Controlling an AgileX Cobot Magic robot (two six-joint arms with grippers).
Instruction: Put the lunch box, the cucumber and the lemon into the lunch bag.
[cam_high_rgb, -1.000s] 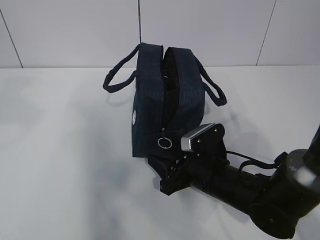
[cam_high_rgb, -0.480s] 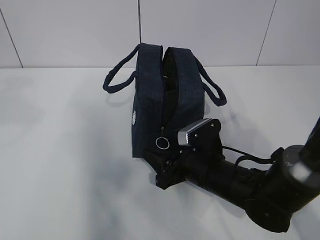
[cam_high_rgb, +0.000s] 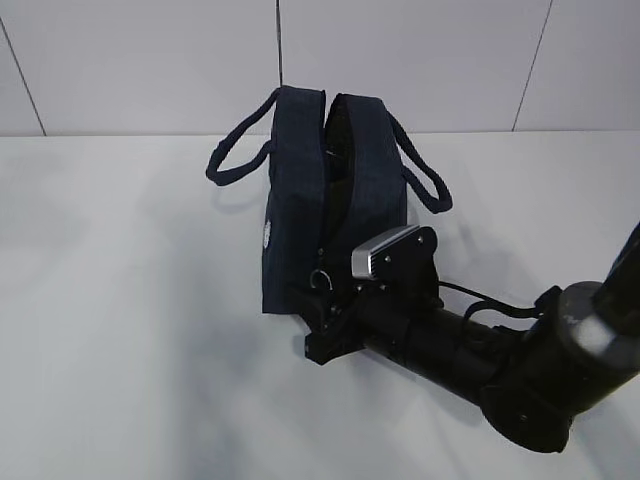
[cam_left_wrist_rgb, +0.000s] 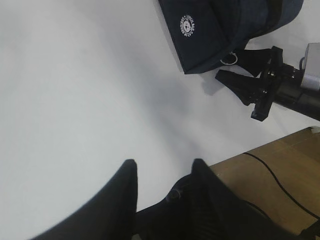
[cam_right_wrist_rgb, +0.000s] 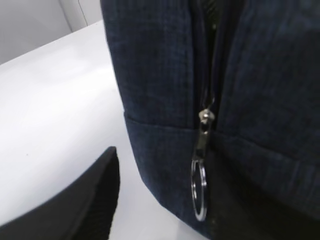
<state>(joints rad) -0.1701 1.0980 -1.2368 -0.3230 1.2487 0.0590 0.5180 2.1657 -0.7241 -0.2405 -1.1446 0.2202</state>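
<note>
the bag (cam_high_rgb: 335, 195) stands upright on the white table (cam_high_rgb: 120, 300), a little right of the middle and toward the far side. its long axis runs from near to far, one narrow end facing the near edge. the top zip is parted along most of its length, leaving a dark slot between the two fabric halves; what lies inside the slot is too dark to tell. one loop handle (cam_high_rgb: 235, 160) sticks out to the left, the other (cam_high_rgb: 425, 180) to the right. the zip slider sits low on the near end of the bag, and the silver ring (cam_right_wrist_rgb: 198, 192) hangs straight down from it, against the fabric.

the right gripper (cam_high_rgb: 322, 318) reaches in from the near right, low over the table, right at the near end of the bag by the ring. in the left wrist view its two fingers (cam_left_wrist_rgb: 240, 87) are spread apart, one close to the bag's bottom corner near the ring; whether it touches the ring or the fabric cannot be told. nothing is seen held between them.

the left gripper (cam_left_wrist_rgb: 162, 192) hangs over bare table well to the left of the bag, its two dark fingers (cam_left_wrist_rgb: 122, 192) apart and holding nothing.
</note>
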